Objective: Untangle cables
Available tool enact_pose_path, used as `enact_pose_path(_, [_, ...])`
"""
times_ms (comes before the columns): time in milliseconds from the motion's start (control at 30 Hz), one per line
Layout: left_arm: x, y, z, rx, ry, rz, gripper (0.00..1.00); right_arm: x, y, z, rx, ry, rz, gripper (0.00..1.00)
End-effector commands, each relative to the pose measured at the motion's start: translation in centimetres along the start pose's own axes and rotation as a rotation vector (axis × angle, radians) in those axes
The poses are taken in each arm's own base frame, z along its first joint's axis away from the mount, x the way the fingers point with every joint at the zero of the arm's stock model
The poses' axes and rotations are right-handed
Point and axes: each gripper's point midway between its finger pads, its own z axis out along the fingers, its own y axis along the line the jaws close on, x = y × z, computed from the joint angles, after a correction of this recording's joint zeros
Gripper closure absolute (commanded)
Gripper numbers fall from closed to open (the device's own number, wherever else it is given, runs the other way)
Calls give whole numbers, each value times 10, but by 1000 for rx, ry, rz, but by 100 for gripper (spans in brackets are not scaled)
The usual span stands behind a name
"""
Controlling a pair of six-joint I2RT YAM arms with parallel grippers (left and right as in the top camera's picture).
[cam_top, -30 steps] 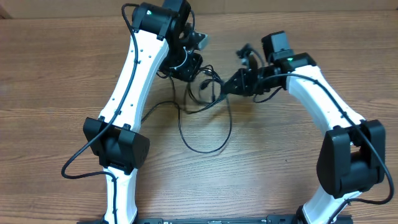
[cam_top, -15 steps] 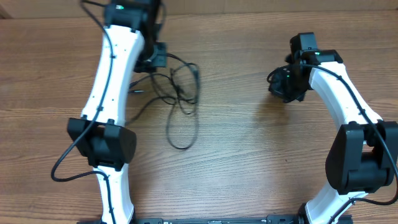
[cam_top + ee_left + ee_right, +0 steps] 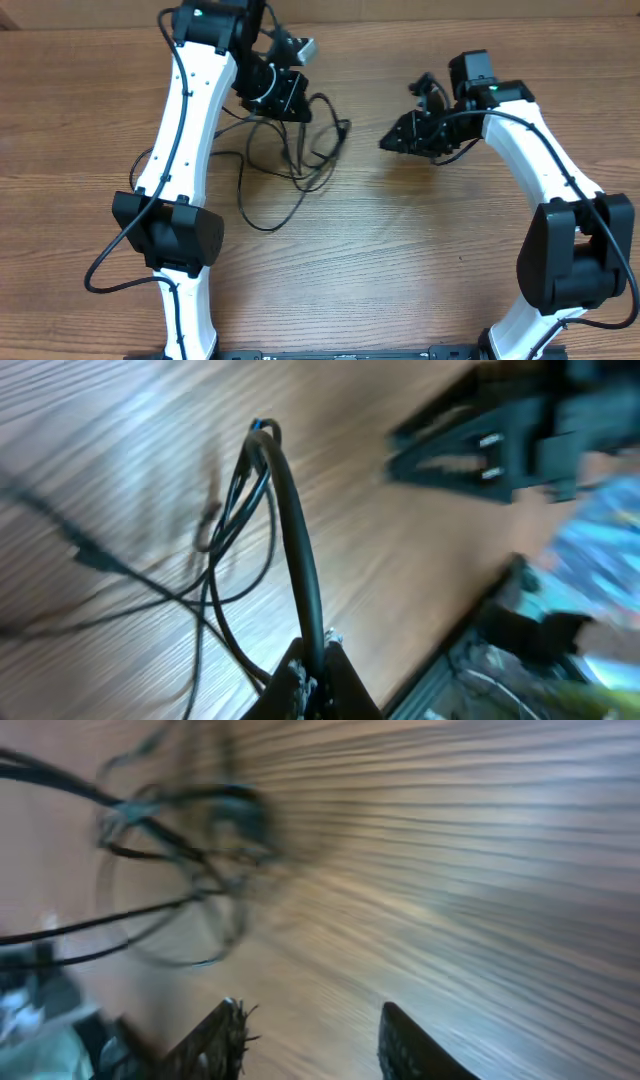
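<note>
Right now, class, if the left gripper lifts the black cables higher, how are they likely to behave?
Probably floppy: the cables hang in slack, uneven loops from the left gripper. Likely light, being very thin cords. They would probably drag along together, since the loops cross near the left gripper, which pinches a strand.

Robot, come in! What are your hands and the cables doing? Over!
Left gripper shut on the cables. Right gripper open, empty, apart from them. Cables hanging tangled above the table. Nothing in the way.

Overhead sharp, evenly lit, soft shadows on the table [image 3: 400, 250]. My wrist views are motion-blurred; cables [image 3: 170, 830] smear, pale glare streaks the table.
</note>
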Motion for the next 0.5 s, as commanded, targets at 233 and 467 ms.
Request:
enact_pose_path(233, [-8,-57,-25,256,-115,195,96,-6,39,9,-120,-19,-171,42])
enact_pose_path(467, [-3,-72,-28,332,-120,263,96,-16,39,19,-43,-53,-239,33])
